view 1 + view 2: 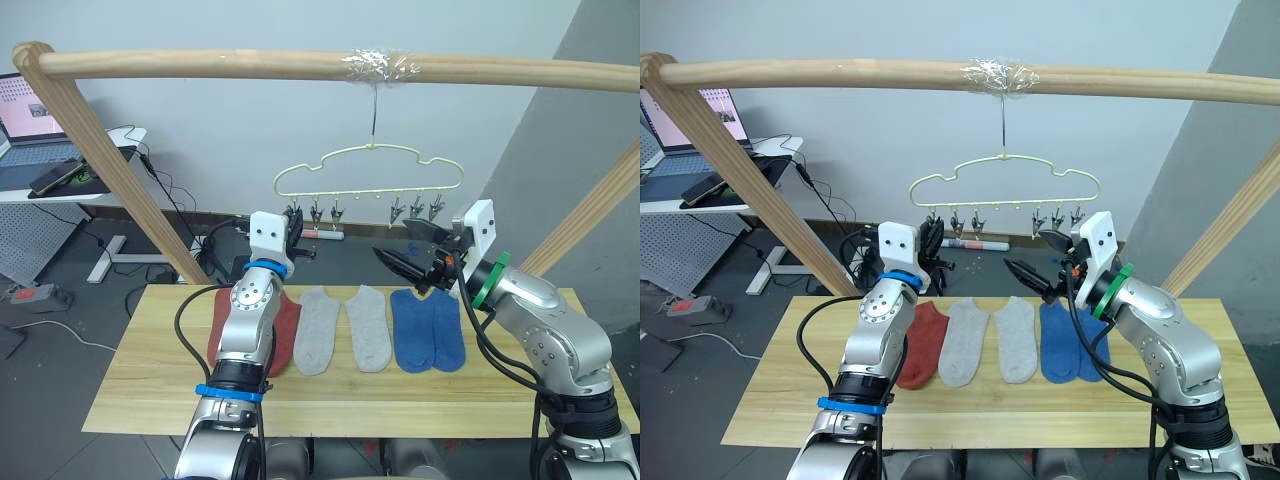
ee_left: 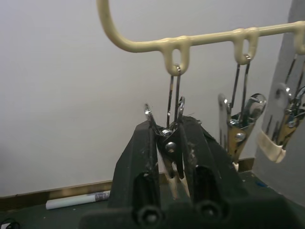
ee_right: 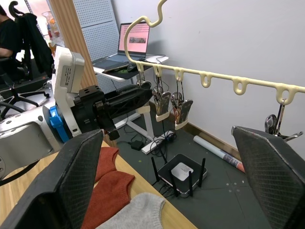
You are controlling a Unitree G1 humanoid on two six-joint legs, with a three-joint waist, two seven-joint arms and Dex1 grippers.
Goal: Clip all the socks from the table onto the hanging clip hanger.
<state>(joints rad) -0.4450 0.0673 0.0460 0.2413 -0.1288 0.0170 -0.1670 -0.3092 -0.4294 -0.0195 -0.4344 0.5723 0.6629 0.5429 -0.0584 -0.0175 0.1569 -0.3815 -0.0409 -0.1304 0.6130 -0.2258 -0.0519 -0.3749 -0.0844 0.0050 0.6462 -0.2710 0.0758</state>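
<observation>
Open air beneath clip hanger (image 1: pixel 368 170)

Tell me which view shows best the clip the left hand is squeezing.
The left wrist view: the clip sits close up, pinched between the left hand fingers. The eye views show it small on the clip hanger; the right wrist view shows it side-on.

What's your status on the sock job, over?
Left gripper shut on the hanger's end clip. Right gripper open, empty, raised over the table. All six socks flat on it, none hung. Nothing blocking.
</observation>
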